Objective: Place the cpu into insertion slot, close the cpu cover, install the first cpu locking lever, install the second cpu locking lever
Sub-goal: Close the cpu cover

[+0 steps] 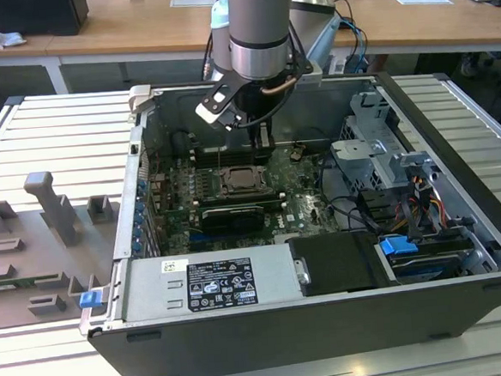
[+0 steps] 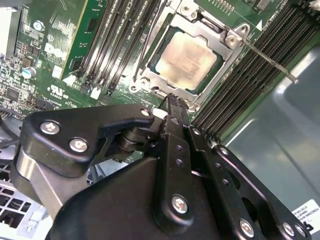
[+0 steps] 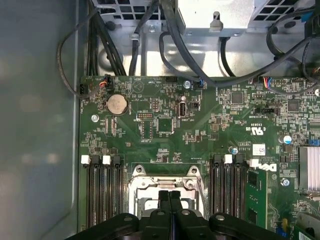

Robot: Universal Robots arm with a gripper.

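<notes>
One cpu (image 2: 187, 55), one cover (image 2: 218, 36), two levers (image 2: 270, 59), one coin cell (image 3: 117, 104) and one case (image 1: 330, 337) were there.

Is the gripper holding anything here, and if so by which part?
Nothing is held. In the second wrist view the gripper is shut with nothing between its fingers, its tip beside the edge of the cover, with the chip seated under it.
</notes>
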